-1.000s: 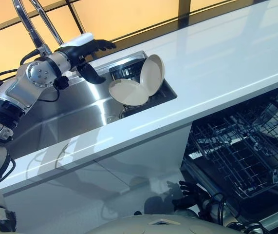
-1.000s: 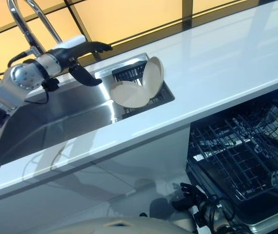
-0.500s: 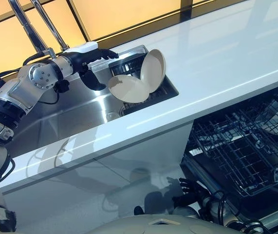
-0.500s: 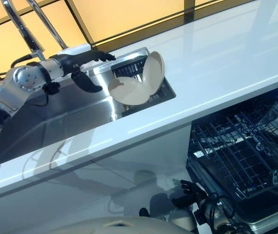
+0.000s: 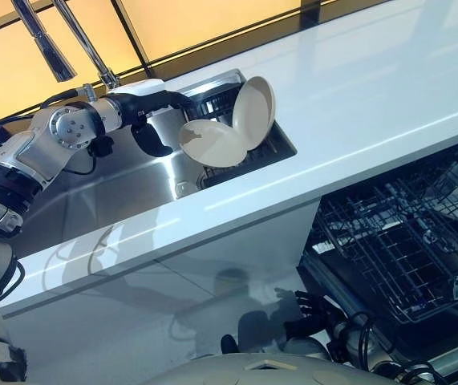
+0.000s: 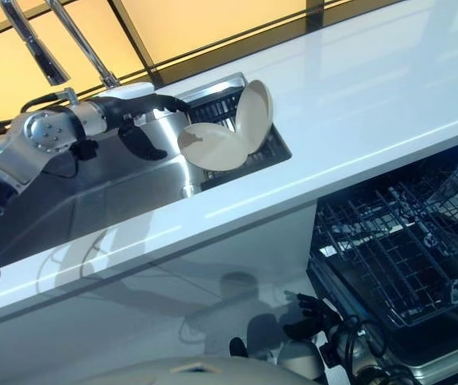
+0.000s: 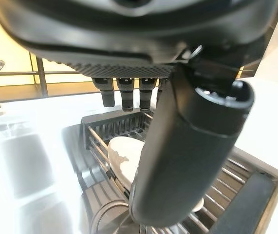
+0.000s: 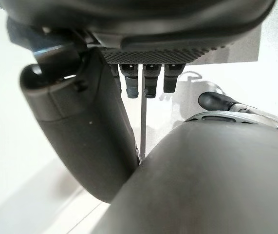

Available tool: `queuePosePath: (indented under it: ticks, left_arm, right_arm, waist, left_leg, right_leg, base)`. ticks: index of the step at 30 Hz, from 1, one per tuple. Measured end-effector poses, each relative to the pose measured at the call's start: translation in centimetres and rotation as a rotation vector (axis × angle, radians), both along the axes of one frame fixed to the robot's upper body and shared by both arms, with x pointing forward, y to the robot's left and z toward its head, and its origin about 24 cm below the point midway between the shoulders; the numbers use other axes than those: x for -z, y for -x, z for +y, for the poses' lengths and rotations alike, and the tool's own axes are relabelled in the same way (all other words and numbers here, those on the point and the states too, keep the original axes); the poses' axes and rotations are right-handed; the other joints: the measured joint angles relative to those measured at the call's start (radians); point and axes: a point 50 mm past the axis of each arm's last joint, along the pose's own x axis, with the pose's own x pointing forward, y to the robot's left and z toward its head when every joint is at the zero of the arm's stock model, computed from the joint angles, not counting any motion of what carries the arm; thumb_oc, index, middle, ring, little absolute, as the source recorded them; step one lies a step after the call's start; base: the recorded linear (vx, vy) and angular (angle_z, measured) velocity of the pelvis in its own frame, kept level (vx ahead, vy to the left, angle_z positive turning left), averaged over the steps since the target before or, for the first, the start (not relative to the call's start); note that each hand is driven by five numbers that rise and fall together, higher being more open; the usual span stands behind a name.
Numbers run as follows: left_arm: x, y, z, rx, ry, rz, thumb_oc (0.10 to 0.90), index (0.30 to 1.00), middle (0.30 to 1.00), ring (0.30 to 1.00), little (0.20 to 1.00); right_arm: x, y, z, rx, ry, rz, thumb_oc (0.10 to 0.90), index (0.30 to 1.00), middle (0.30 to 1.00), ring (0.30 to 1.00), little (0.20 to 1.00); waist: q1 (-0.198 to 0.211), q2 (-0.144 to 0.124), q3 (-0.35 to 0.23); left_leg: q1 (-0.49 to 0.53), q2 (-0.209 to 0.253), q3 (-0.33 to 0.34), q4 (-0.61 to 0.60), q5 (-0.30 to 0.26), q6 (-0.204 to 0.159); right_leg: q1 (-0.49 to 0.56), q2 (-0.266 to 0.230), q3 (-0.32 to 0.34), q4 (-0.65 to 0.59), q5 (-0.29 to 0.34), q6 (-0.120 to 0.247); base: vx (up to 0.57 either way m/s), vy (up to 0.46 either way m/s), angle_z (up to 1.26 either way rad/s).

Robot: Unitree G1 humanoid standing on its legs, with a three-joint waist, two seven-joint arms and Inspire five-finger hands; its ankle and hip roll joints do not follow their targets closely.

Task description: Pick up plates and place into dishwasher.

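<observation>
Spanning the scene from upper right to lower left was the white surface (image 5: 389,88), its far end cut off by the frame edge. Sink (image 5: 100,192): stainless steel, set into the surface, its left part hidden behind the left arm. Dishwasher rack (image 5: 405,241): dark wire, pulled out below the surface at the right, cut off at the right edge, with nothing visible in it. Drying rack (image 5: 220,100): dark, sitting in the sink's right end, mostly hidden behind the plates. Faucet (image 5: 48,48): curved metal, above the sink, its top cut off. Plates, two, cream-coloured, both in the drying rack: tilted plate (image 5: 254,111) stood nearly on edge at the right; flat plate (image 5: 212,143) leaned lower beside it and overlapped its lower left edge, whether the two touched could not be told. Left hand (image 5: 150,108): over the sink just left of the flat plate, fingers straight and reaching toward the rack, thumb hanging apart below, grasping nothing; contact with the plate could not be made out. Right hand (image 5: 309,314): low beside the dishwasher rack, fingers spread loosely, released and carrying nothing, partly hidden.
</observation>
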Motion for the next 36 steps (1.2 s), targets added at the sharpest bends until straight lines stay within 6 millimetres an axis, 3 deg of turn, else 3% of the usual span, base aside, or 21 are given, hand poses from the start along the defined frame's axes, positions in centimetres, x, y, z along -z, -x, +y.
queuePosePath:
  ticks: [17, 36]
  left_arm:
    - [2.7, 0.8, 1.2, -0.029, 0.042, 0.068, 0.800, 0.900, 0.900, 0.900, 0.900]
    - [2.6, 1.0, 0.3, 0.031, 0.001, 0.041, 0.800, 0.900, 0.900, 0.900, 0.900]
  right_arm:
    - [0.0, -0.3, 0.3, -0.002, -0.006, -0.006, 0.800, 0.900, 0.900, 0.900, 0.900]
    - [0.0, -0.3, 0.5, 0.002, -0.013, -0.007, 0.800, 0.900, 0.900, 0.900, 0.900]
  waist:
    - [0.003, -0.019, 0.019]
    - [-0.002, -0.034, 0.028]
  left_leg:
    - [0.000, 0.001, 0.001, 0.000, 0.000, 0.000]
    - [0.021, 0.002, 0.004, 0.000, -0.001, -0.002]
  right_leg:
    - [0.000, 0.003, 0.001, 0.000, 0.000, 0.000]
    - [0.019, 0.003, 0.003, 0.000, 0.001, -0.001]
  base:
    - [0.00, 0.000, 0.00]
    - [0.00, 0.000, 0.00]
